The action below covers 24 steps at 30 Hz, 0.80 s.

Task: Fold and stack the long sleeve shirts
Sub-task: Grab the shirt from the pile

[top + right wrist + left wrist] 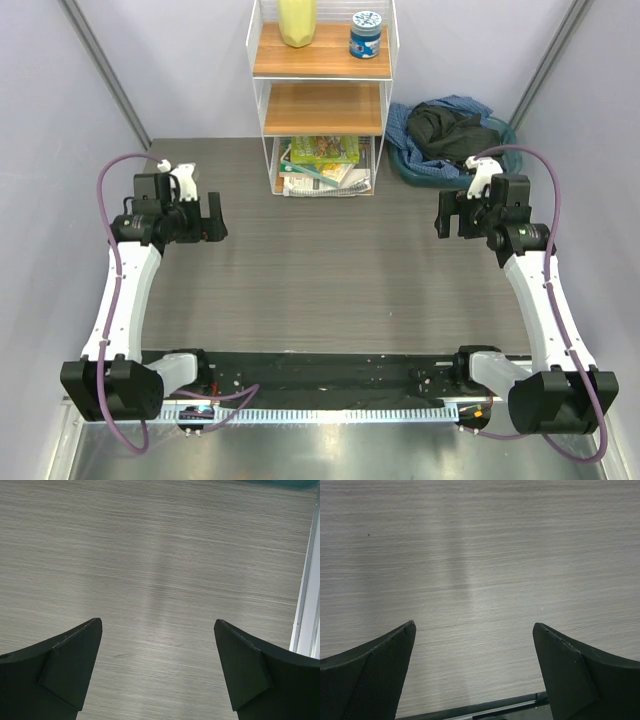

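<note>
No shirt fetched yet: charcoal shirt (442, 128) and blue shirt (401, 121) lie heaped in the far-right basket (403, 172). Left gripper (213, 217) and right gripper (449, 214) are released; the right should reach there.

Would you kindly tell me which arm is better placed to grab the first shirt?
Right, probably: the right arm, jaws open, hovers beside the teal basket holding the crumpled shirts; the left arm is across the table.

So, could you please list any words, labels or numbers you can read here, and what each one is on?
None can be read.
Blue-lidded jar on the shelf unit, upper board: lid print too small to read.
Green packet and papers at the bottom of that unit: print blurred.
</note>
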Each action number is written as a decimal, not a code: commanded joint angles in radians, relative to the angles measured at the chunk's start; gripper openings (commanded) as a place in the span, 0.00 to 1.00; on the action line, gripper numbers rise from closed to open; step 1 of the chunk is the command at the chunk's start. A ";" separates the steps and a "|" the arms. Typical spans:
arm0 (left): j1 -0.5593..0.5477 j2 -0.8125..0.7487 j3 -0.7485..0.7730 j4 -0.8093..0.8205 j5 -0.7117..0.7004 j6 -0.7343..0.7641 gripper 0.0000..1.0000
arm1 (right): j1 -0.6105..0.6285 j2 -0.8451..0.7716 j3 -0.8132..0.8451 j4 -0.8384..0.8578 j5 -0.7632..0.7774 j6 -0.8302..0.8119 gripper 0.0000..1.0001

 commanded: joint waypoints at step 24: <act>0.005 -0.005 0.115 0.324 0.015 -0.118 1.00 | -0.190 0.881 1.009 0.133 -0.062 0.034 1.00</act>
